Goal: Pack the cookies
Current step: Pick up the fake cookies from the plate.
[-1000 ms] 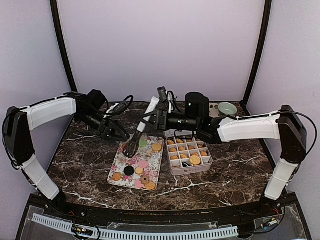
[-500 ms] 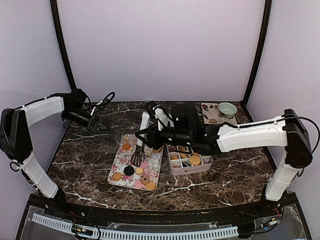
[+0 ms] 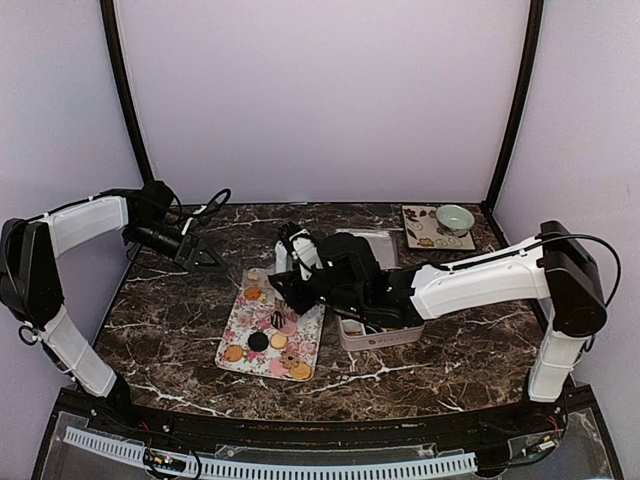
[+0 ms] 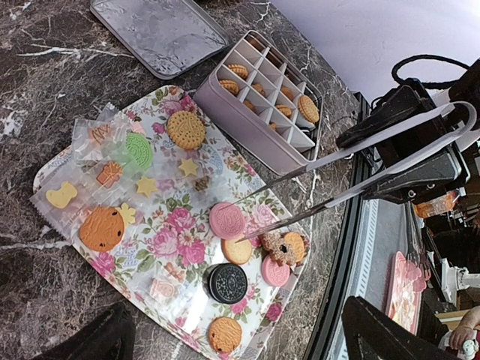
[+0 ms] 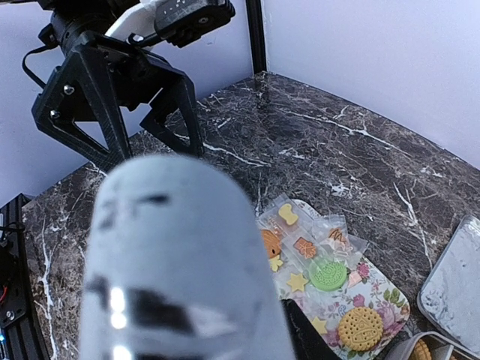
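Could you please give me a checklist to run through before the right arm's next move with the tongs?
1. Right gripper hold on the silvery metal tongs: ok, shut on the handle end.
2. Tong tips spread: ok, apart, by the round pink cookie on the floral rectangular tray.
3. Tips level with that cookie: cannot tell.
4. Left gripper out of the way: ok, open, left of the tray.
5. Free compartment in the pink divided box: cannot tell, dividers hide some floors.
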Controlling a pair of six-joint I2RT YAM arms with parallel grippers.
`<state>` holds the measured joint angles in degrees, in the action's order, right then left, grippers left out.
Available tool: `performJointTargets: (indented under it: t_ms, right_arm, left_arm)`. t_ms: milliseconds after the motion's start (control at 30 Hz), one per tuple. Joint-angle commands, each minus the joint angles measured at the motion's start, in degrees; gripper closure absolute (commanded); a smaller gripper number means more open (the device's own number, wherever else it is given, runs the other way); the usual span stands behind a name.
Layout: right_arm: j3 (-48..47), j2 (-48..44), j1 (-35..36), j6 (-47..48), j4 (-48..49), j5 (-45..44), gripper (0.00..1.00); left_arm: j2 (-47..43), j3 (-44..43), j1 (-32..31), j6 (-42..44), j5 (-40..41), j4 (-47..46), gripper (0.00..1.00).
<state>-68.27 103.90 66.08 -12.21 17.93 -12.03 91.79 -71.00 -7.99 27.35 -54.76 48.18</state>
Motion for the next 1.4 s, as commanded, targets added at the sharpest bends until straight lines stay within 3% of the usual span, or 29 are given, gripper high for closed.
performJointTargets:
  t_ms: [0, 300, 1367]
  right_arm:
    - [-2.4, 2.0, 0.9, 0.1, 5.7, -2.0, 0.61]
    - [-3.0, 4.0, 1.6, -0.2, 6.7, -4.4, 0.54]
    - [4.5, 1.8, 2.4, -2.0, 3.1, -8.3, 0.58]
  left_arm:
    - [-2.8, 1.1, -0.1, 0.1, -0.4, 0.4, 0.01]
    - [-2.7, 1.3, -0.1, 0.3, -0.6, 0.4, 0.01]
    - [-2.5, 1.5, 0.0, 1.4, -1.0, 1.7, 0.02]
